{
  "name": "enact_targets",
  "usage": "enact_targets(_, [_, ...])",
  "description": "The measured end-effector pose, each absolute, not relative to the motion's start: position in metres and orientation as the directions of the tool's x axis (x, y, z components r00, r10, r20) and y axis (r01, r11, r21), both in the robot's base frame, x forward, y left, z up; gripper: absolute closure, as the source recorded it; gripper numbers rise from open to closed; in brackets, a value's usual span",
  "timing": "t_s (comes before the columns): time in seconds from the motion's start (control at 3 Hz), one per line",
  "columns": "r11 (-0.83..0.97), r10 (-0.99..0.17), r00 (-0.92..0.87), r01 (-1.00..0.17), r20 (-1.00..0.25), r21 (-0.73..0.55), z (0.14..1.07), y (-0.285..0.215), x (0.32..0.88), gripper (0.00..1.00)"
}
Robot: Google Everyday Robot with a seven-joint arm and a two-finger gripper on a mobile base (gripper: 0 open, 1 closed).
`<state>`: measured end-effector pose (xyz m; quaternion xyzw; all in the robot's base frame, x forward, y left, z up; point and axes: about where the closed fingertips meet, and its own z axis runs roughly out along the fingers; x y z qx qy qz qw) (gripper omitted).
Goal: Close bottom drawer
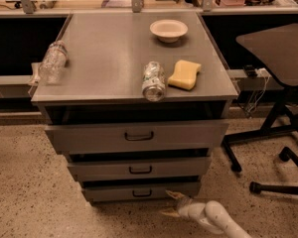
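The bottom drawer (139,191) is the lowest and narrowest grey front of three, with a small dark bar handle (141,193). It stands slightly out from the cabinet, with a dark gap above it. My gripper (171,204) is low in front of the drawer's right end, its two pale fingers spread open, the upper fingertip (172,195) at or very near the drawer front. It holds nothing. My white arm (216,219) comes in from the lower right.
The middle drawer (139,168) and the top drawer (136,136) are also pulled out. On the cabinet top (104,58) lie a white bowl (168,29), a yellow sponge (184,74), a can (153,80) and a plastic bottle (52,62). An office chair (278,83) stands at right.
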<state>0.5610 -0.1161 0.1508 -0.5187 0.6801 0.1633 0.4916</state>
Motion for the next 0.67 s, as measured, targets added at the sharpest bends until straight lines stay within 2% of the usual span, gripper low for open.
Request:
enact_targets(0.33, [0.429,-0.581,0.009,-0.846,-0.814,-0.316,0.170,-0.139,0.548,0.23])
enact_targets(0.67, [0.403,-0.579,0.031,-0.858,-0.815,-0.319,0.193,-0.117,0.514,0.01])
